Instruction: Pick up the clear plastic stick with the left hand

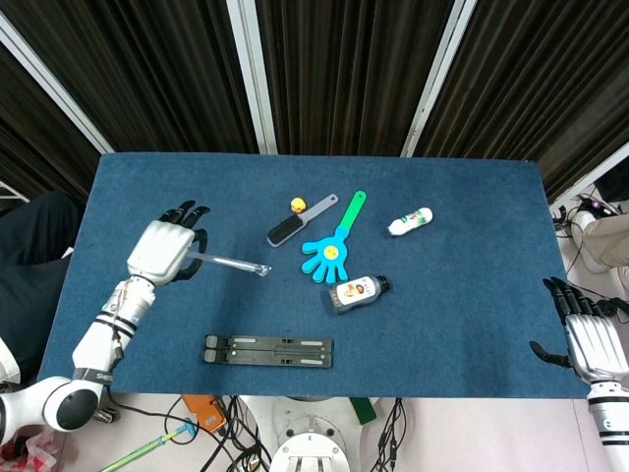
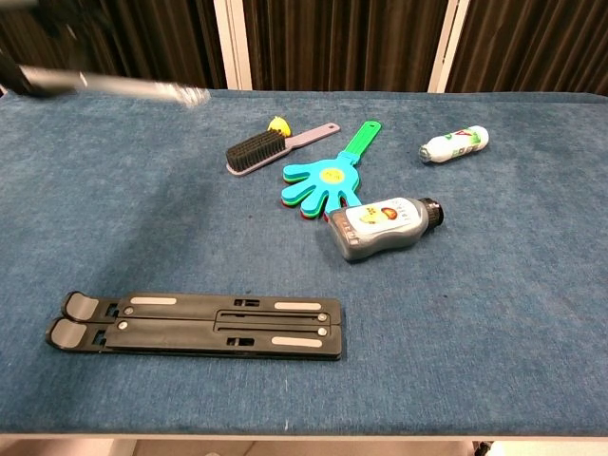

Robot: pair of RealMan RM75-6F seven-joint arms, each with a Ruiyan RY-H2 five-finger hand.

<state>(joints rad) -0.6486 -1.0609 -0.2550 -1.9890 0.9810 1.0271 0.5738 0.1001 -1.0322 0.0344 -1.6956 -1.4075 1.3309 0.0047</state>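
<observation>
My left hand [image 1: 162,252] is closed around the thin, clear plastic stick [image 1: 228,263] between its middle and one end, and the stick is up off the blue cloth-covered table [image 1: 462,295]. It pokes out from my fingers toward my right, its free tip hanging in the air with nothing under it. In the chest view only the stick [image 2: 123,85] shows, blurred, high near the top left corner; the hand itself is almost out of that picture.

I judge the stick to be very light and stiff, since it juts straight out from my grip with no sag. Smooth clear plastic is likely slippery, and being so thin it could twist or slide between my fingers. I hold it some way in from the end, so the long free length acts as a lever; a grip nearer its middle would be steadier, but the present hold looks enough for something this light. I would keep firm, even pressure without squeezing hard, as a thin plastic rod might crack or bend.

Beyond the stick's tip, further to my right, lie the grey brush with dark bristles [image 1: 301,220] and the blue and green hand-shaped clapper [image 1: 333,248]. Nearer to me than the hand lies the flat black folding stand [image 1: 268,351].

My right hand [image 1: 588,339] rests at the far right table edge, fingers apart, holding nothing.
</observation>
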